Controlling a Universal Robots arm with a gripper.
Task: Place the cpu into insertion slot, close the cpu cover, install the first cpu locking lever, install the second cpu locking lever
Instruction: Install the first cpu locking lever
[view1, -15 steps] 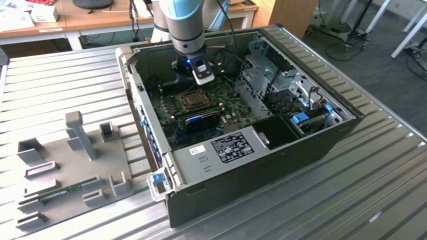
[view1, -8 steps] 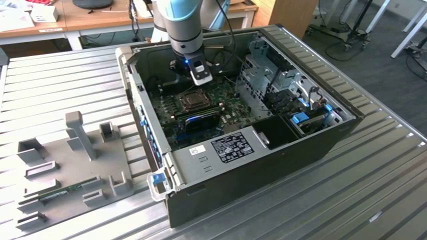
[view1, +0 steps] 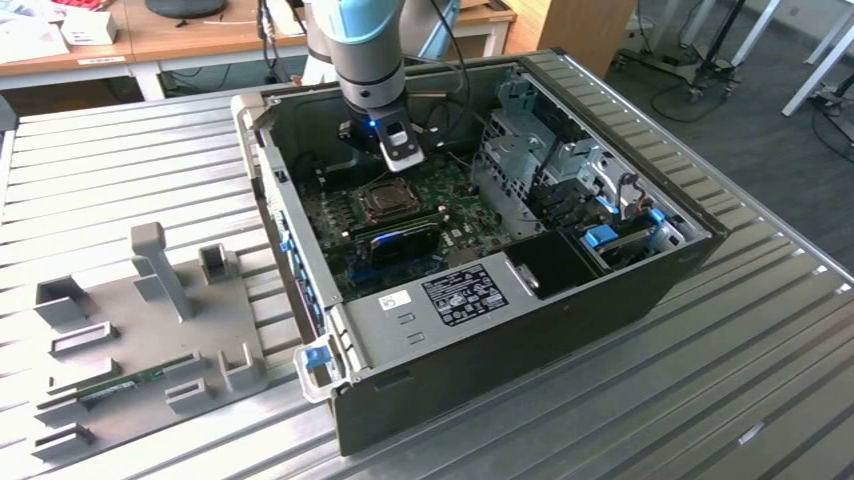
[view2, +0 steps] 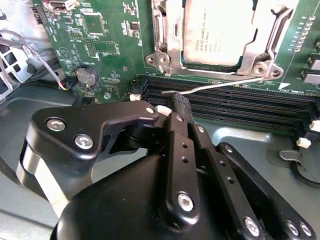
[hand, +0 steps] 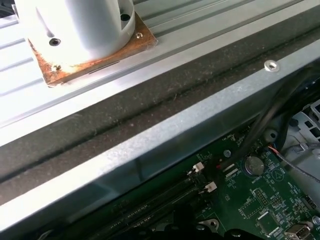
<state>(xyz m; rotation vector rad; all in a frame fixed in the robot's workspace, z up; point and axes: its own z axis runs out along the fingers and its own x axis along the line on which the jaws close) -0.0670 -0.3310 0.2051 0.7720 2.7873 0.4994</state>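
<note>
In the second wrist view the black claw (view2: 181, 107) fills the near ground, its matte linkage plates studded with bright screw heads. Its fingers are drawn narrow and pinch the end of a thin silver wire lever (view2: 220, 86). The lever's long axis runs at a slant to the edge of the socket frame, across the black ribbed memory slots (view2: 240, 107) just beneath it, and its far end reaches the frame's corner.

Beyond the lever lies the slot (view2: 165, 55), ringed by a silver metal frame on the green board (view2: 115, 40). The cpu (view2: 215, 32) sits flat inside it, pale silver face up. The cover (view2: 272, 30), a thin stamped silver plate, lies closed around the chip, whose face shows through the square window.

In the exterior view the arm (view1: 363, 50) reaches down into the open black case (view1: 534, 340), which rests on a ribbed metal desk (view1: 120, 170). The socket shows as a dark square below the wrist. A grey fixture (view1: 160, 270) stands on the desk toward the exterior view's left.
</note>
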